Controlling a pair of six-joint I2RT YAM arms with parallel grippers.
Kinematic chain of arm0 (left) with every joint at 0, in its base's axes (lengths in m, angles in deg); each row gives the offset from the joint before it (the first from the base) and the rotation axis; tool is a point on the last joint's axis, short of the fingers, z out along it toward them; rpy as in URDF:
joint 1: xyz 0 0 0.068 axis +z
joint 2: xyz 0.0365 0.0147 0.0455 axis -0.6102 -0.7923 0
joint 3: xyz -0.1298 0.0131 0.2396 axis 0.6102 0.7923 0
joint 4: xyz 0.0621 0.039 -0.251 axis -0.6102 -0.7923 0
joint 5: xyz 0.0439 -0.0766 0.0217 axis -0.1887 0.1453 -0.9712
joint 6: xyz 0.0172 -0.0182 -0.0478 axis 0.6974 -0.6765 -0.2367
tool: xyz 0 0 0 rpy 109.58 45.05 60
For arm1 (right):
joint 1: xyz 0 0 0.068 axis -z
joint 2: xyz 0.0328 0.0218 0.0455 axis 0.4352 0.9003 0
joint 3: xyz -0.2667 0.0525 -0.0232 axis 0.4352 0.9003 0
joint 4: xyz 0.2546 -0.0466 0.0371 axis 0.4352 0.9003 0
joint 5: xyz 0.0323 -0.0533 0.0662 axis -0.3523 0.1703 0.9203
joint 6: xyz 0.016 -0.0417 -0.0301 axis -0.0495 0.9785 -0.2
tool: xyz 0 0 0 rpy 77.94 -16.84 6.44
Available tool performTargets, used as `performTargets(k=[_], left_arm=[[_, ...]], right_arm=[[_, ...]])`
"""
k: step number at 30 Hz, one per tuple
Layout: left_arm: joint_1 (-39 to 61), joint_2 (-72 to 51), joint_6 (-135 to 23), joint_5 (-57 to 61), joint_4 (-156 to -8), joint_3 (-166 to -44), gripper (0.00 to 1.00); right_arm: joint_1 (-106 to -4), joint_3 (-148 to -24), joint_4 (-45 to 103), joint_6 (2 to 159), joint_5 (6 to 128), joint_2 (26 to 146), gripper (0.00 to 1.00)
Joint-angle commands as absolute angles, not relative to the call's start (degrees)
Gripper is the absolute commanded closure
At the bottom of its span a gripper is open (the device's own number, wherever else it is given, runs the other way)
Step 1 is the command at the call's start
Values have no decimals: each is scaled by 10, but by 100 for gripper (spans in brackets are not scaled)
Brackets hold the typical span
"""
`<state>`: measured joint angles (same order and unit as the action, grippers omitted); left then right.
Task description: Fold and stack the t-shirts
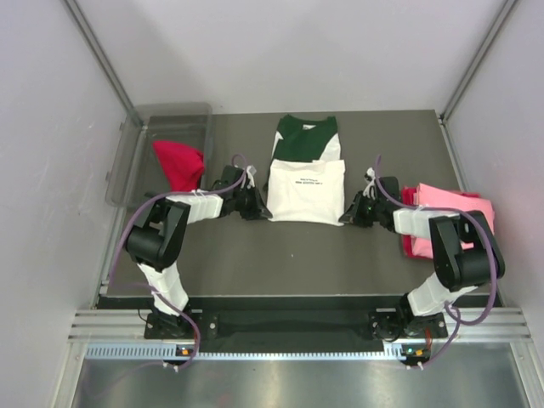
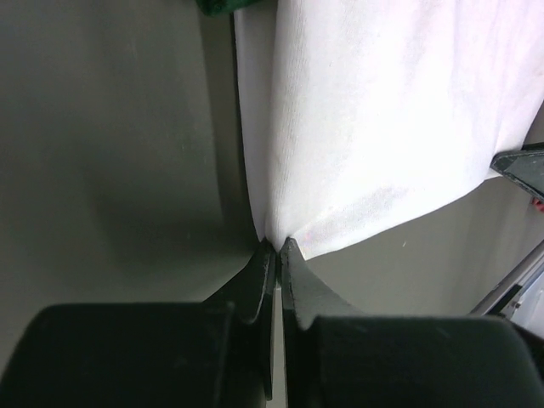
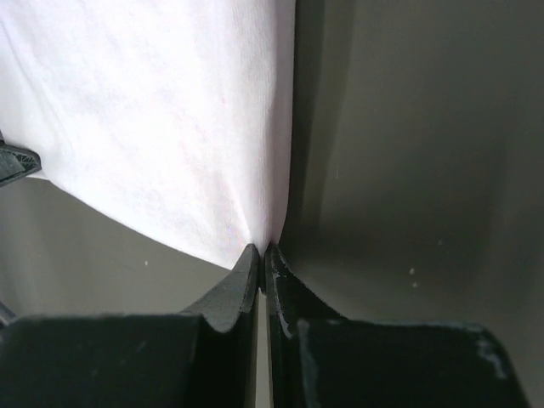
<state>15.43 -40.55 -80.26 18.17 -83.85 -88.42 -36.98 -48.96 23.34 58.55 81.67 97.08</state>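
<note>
Tabletop (image 1: 297, 255) first: where is everything?

Bin (image 1: 127, 153) at the far left corner, a red shirt (image 1: 180, 163) lying inside it. White shirt (image 1: 306, 191) with green shoulders lies mid-table toward the far edge, apparently folded once. Pink shirt (image 1: 455, 204) at the right edge.

And the grippers?

Left gripper (image 2: 277, 246) pinches the white shirt's near left corner, right gripper (image 3: 262, 249) its near right corner, both pressed tight.

How will it handle?

Soft, light and floppy, I'd judge. Corners are the right hold, lifted evenly, or it sags and skews.
</note>
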Motion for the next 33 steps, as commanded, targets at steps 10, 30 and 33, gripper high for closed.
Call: performTargets(k=[10, 30, 33], left_arm=[[87, -147, -814, 142, -941, -717, 100], [43, 124, -865, 161, -1072, -716, 100], [61, 76, -858, 177, -1054, -752, 100]], right_arm=[[-389, -335, 368, 570, 874, 711, 100], [-412, -464, 691, 562, 785, 407, 100], [-413, -501, 658, 576, 779, 469, 100]])
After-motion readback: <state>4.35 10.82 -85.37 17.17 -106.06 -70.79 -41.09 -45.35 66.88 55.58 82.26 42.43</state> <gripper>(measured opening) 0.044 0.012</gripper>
